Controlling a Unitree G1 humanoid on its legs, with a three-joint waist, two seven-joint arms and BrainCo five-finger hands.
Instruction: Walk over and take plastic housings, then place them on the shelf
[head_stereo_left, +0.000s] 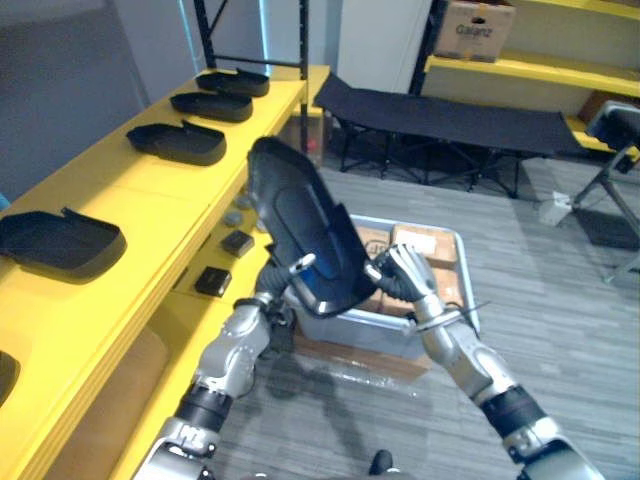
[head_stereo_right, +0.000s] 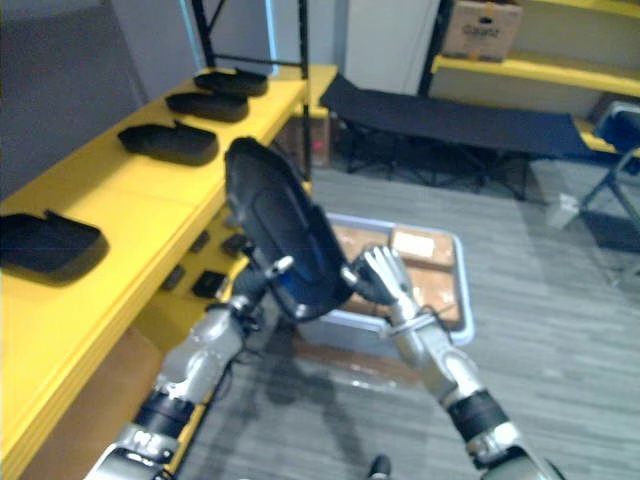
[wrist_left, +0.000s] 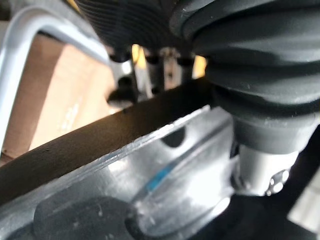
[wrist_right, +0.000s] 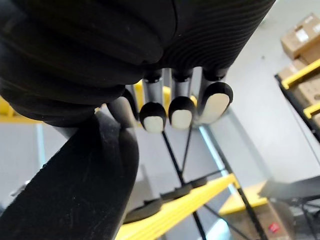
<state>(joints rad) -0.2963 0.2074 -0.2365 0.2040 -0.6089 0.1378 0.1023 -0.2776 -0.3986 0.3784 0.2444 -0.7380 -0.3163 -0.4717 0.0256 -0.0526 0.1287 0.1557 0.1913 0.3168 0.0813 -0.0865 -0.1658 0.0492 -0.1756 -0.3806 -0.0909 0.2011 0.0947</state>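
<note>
I hold a black plastic housing (head_stereo_left: 300, 230) upright in front of me, between both hands, beside the yellow shelf (head_stereo_left: 150, 195). My left hand (head_stereo_left: 285, 282) grips its lower left edge, a finger lying over its front; in the left wrist view the thumb (wrist_left: 260, 165) presses on the dark shell (wrist_left: 100, 142). My right hand (head_stereo_left: 405, 270) holds its lower right edge, with its fingers (wrist_right: 181, 112) curled and the housing's rim (wrist_right: 75, 185) by the thumb. Several more black housings lie along the shelf top, such as the ones at the near left (head_stereo_left: 60, 243) and further along (head_stereo_left: 178, 142).
A grey crate (head_stereo_left: 460, 300) holding cardboard boxes (head_stereo_left: 425, 243) stands on the floor just past my hands. Small dark parts (head_stereo_left: 213, 281) lie on the lower shelf board. A dark folding cot (head_stereo_left: 440, 120) and yellow racking with a carton (head_stereo_left: 475, 30) stand behind.
</note>
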